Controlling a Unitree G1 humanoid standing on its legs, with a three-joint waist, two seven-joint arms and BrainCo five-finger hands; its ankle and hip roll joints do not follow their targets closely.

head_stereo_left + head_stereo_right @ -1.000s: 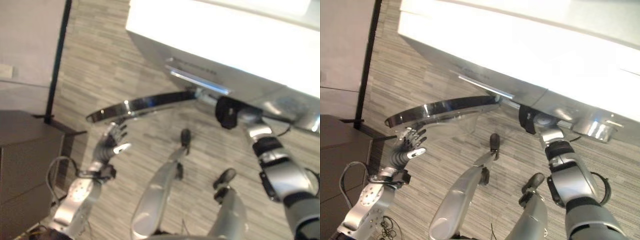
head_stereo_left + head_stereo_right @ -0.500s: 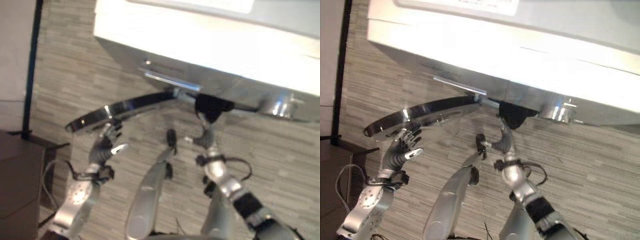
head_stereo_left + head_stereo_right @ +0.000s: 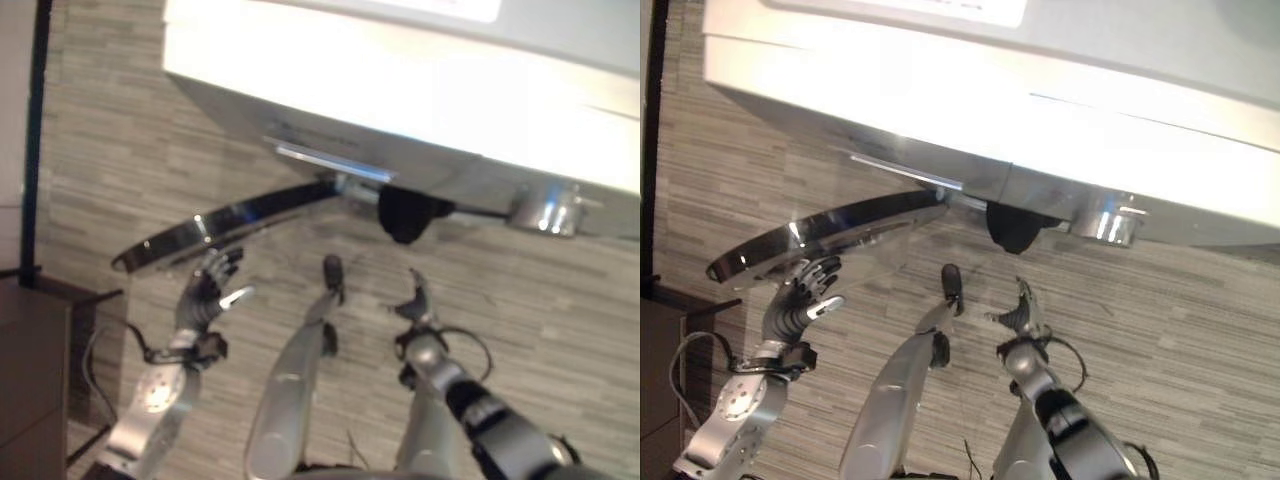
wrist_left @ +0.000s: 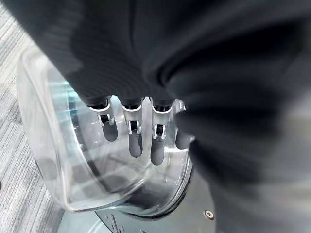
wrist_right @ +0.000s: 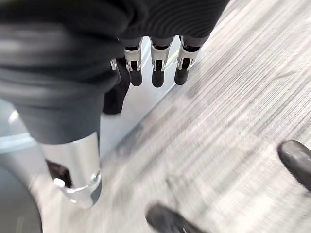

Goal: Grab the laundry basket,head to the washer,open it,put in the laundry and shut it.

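The white washer (image 3: 400, 90) fills the far side, and its round glass door (image 3: 230, 215) with a chrome rim stands swung out to the left. My left hand (image 3: 205, 295) is open, its straight fingers (image 4: 133, 141) lying against the door's glass bowl (image 4: 63, 160). A dark lump (image 3: 403, 213), seemingly cloth, sticks out at the washer's opening by the door hinge. My right hand (image 3: 415, 300) hangs open and holds nothing, a little below that lump and apart from it, its fingers (image 5: 155, 68) straight above the floor.
A dark cabinet (image 3: 30, 370) stands at the near left, with a black post (image 3: 35, 120) rising behind it. A chrome fitting (image 3: 545, 205) shows on the washer's front at the right. Striped grey floor (image 3: 560, 320) spreads to the right.
My right hand has drawn back from the washer's opening and down toward me; the dark lump stays at the opening. The camera has shifted. My left hand stays at the door.
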